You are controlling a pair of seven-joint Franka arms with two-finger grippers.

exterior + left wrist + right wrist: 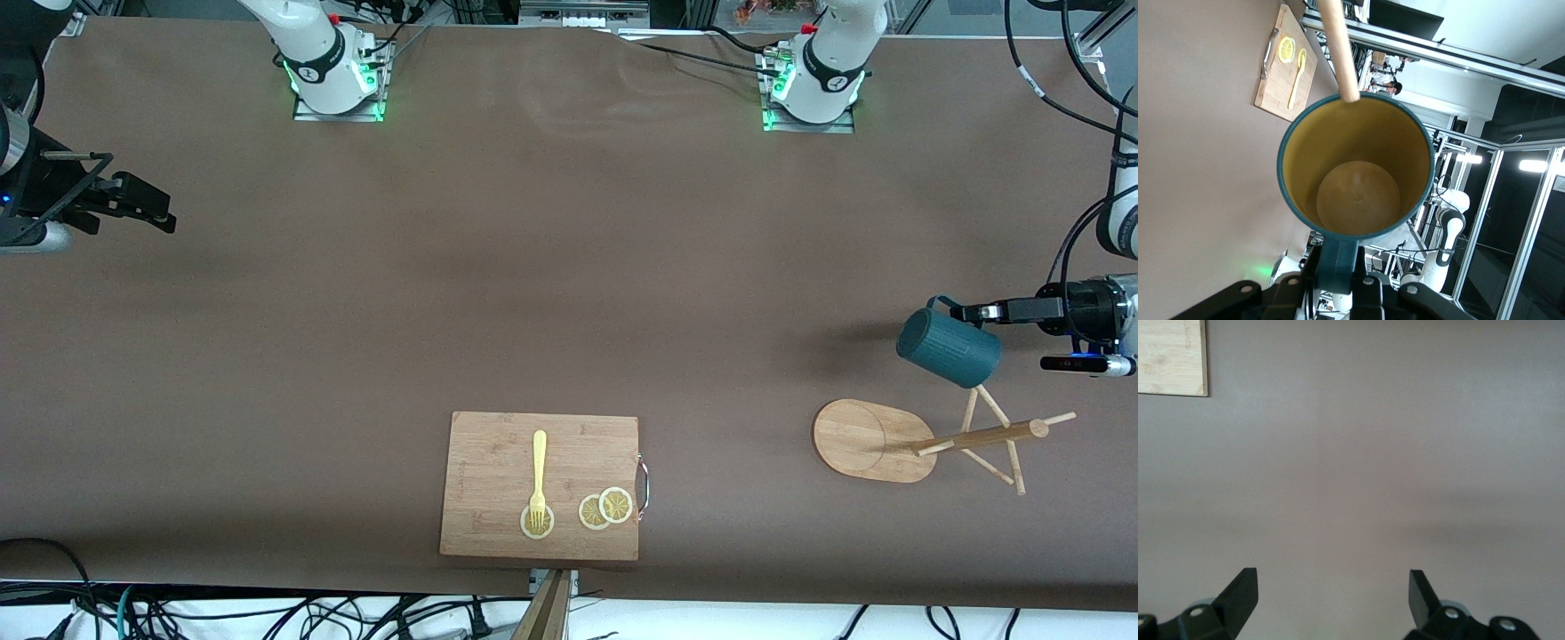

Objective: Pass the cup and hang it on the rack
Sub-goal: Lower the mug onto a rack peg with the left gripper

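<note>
Here your left end effector (pixel 965 312) is clamped together on the handle of the cup (pixel 948 347), holding it in the air at the left arm's end of the tabletop (pixel 569 267). The cup is tilted on its side over the upper pegs of the rack (pixel 933 440), and in the front view its ribbed teal wall overlaps the tip of one peg; you cannot tell from there whether they touch. In the left wrist view you look straight into the cup's yellow-orange inside, and a wooden peg (pixel 1338 50) of the rack crosses to the cup's rim, its end at the rim's edge. The rack stands on its oval base on the tabletop, with nothing hung on its pegs.

Your right end effector (pixel 164 216) waits over the right arm's end of the tabletop, its fingers (pixel 1241 590) spread wide apart with nothing between them.

Nearer to the front camera, at the middle of the tabletop, lies a cutting board (pixel 540 484) carrying a yellow fork (pixel 538 476) and lemon slices (pixel 606 508); the fork's tines rest on one slice.
</note>
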